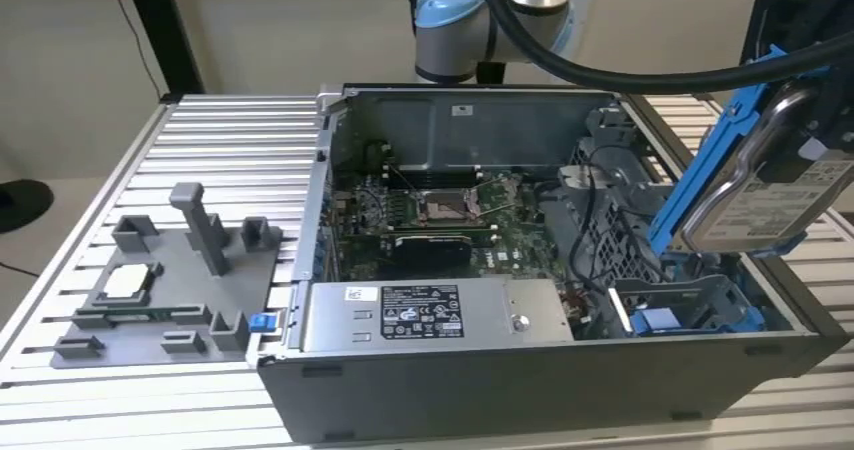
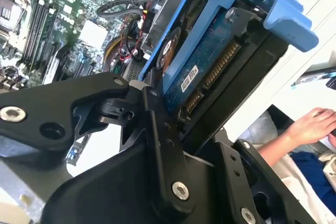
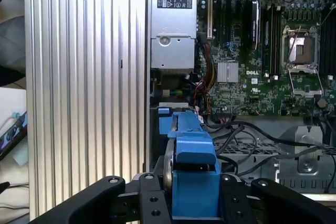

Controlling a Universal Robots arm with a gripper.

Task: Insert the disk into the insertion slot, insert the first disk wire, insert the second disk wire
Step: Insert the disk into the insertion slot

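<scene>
A ribbed aluminium table (image 1: 227, 140) stands before a plain beige wall (image 1: 267, 30).

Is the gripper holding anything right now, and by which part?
Yes. The gripper holds the disk, with its fingers clamped on opposite sides of the blue carrier frame, near the disk's upper end.

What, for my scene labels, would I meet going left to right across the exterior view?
Grey fixture block → blue clip → power-supply box → disk, held up in its blue frame.
</scene>
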